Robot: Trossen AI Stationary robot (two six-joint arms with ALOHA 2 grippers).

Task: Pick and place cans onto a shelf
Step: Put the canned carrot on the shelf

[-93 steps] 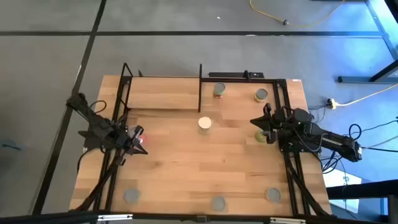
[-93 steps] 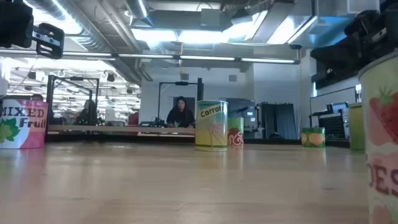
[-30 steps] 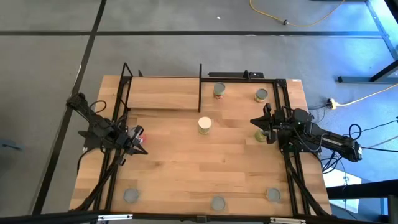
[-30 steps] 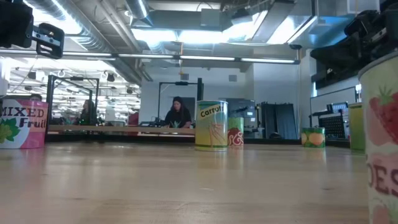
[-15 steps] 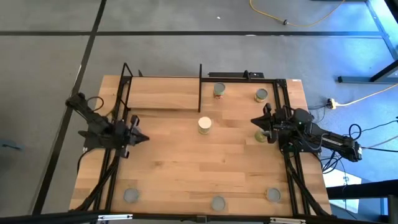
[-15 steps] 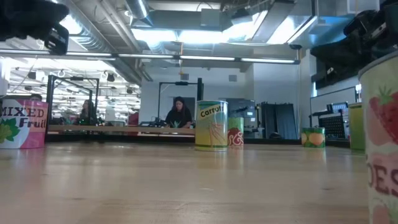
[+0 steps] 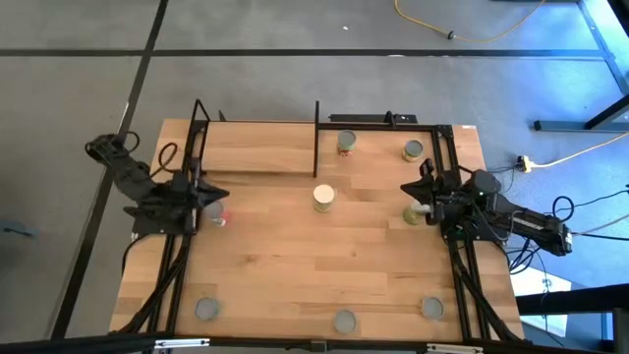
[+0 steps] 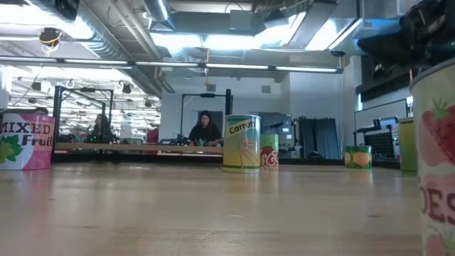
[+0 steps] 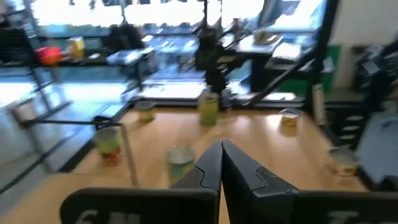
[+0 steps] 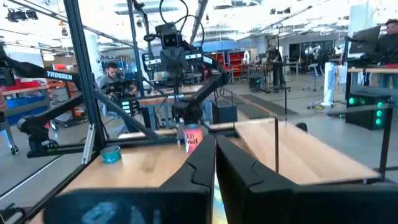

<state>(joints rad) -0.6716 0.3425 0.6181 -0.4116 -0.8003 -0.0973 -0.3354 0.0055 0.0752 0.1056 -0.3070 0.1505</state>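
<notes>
The left tool (image 7: 218,194) hangs over the left edge of the bench (image 7: 295,265), its fingers (image 9: 211,163) pressed together with nothing between them. A can with a red label (image 7: 216,217) stands on the bench just beside and below it.

The right tool (image 7: 421,195) sits at the right edge of the bench, directly over a green can (image 7: 414,213). Its fingers (image 10: 202,163) are almost together; a sliver of yellow and green shows in the narrow gap, but they do not grip that can.

A cream can labelled carrots (image 7: 323,198) stands upright near the middle of the bench. The shelf (image 7: 256,152), the raised plank with black rods along the far edge, is empty; on the bench to the right of it there are two cans: one (image 7: 346,142) near the middle rod and one (image 7: 413,150) toward the far right corner. Three more grey-topped cans stand along the near edge: near the left corner (image 7: 206,310), in the middle (image 7: 344,322) and near the right corner (image 7: 431,309).

In the low view a person (image 8: 205,131) sits in the room beyond the bench.
</notes>
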